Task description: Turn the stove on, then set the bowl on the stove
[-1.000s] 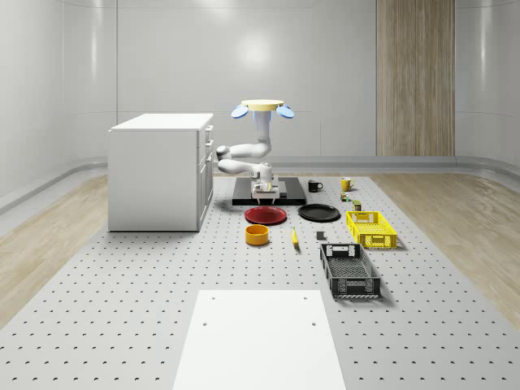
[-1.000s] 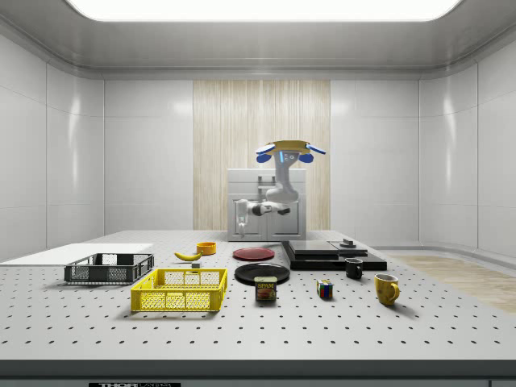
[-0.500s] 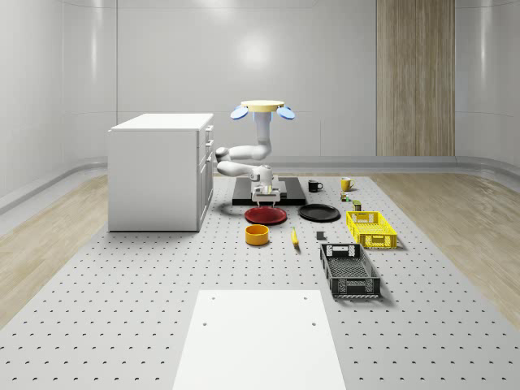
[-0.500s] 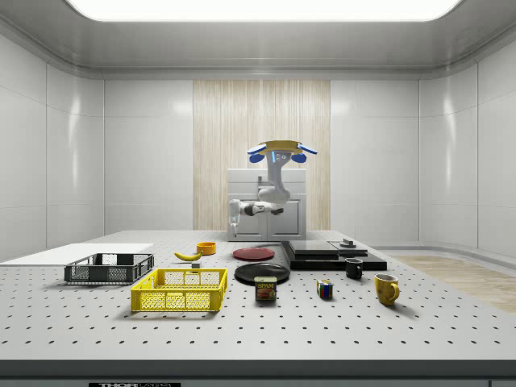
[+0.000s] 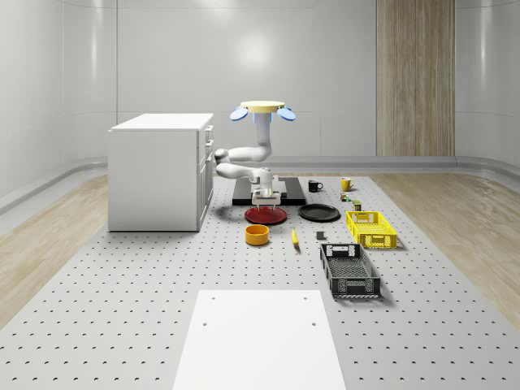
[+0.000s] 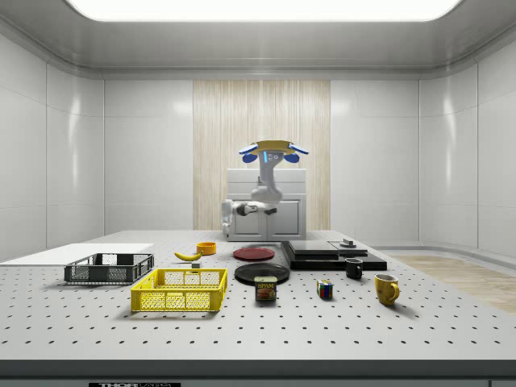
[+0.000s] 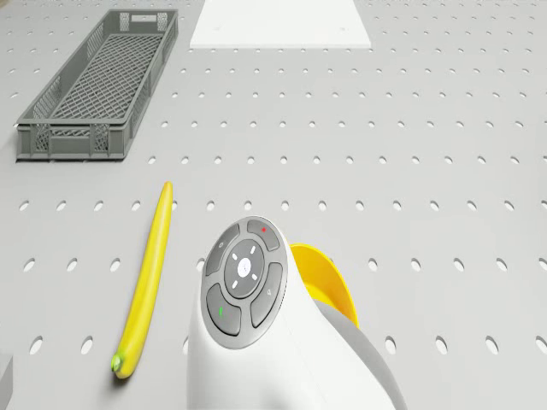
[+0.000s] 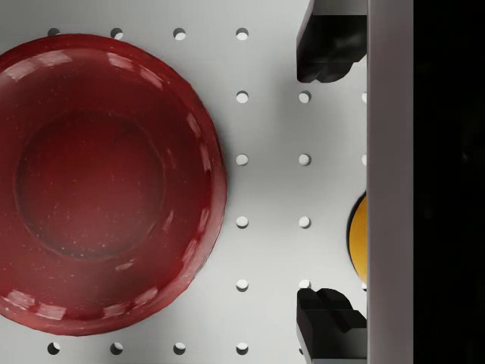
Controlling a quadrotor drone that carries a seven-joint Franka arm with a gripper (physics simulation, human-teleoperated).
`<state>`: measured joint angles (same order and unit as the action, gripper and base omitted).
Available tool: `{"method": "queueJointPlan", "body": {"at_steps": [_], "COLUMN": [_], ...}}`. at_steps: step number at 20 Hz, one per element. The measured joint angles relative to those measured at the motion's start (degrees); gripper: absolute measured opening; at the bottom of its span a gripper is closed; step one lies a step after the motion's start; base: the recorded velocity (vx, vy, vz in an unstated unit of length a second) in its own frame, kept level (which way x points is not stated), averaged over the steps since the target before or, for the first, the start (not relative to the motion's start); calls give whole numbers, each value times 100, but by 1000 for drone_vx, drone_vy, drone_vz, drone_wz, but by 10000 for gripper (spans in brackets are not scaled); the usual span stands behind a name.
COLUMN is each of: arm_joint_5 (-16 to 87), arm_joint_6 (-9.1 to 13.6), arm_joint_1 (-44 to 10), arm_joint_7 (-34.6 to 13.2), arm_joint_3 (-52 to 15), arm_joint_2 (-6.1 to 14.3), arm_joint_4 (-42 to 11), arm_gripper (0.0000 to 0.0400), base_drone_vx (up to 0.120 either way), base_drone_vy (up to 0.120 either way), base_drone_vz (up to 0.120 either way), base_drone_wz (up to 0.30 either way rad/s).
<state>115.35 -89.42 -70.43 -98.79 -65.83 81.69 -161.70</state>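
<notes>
The orange bowl (image 5: 257, 235) stands on the perforated table, nearer the front than the red plate (image 5: 266, 215); in the wrist view a sliver of the bowl (image 8: 356, 236) shows at the edge. The black stove (image 5: 284, 192) lies flat behind the plate. The drone (image 5: 262, 109) hovers just in front of the stove. Its arm hangs down, and the gripper (image 5: 266, 200) points down above the table just in front of the red plate. In the wrist view the gripper (image 8: 327, 182) is open over bare table beside the red plate (image 8: 98, 182), with nothing between the fingers (image 8: 326, 45). From the drone, the bowl (image 7: 329, 286) peeks out behind the wrist.
A white cabinet (image 5: 161, 171) stands at the whole-scene view's left. A black plate (image 5: 318, 213), banana (image 5: 294, 237), yellow crate (image 5: 371, 228) and grey crate (image 5: 349, 270) lie to the right. Mugs (image 5: 314, 186) stand to the right of the stove. A white mat (image 5: 258, 337) lies in front.
Drone and arm have shifted toward the side view's left, away from the stove. The gripper has come from above the red plate to just in front of it, closer to the bowl.
</notes>
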Motion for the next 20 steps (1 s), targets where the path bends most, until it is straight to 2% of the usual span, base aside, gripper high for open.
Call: {"method": "queueJointPlan", "body": {"at_steps": [6, 9, 20], "arm_joint_5": [-2, -3, -7], "arm_joint_6": [-4, -6, -13], "arm_joint_1": [-2, -3, -7], "arm_joint_7": [-2, -2, -5], "arm_joint_3": [-1, -1, -3], "arm_joint_2": [4, 6, 14], "arm_joint_4": [0, 1, 1], "arm_gripper": [400, 400, 400], "base_drone_vx": [120, 120, 120], "base_drone_vy": [0, 0, 0], "base_drone_vz": [-13, 93, 0], "base_drone_wz": [0, 0, 0]}}
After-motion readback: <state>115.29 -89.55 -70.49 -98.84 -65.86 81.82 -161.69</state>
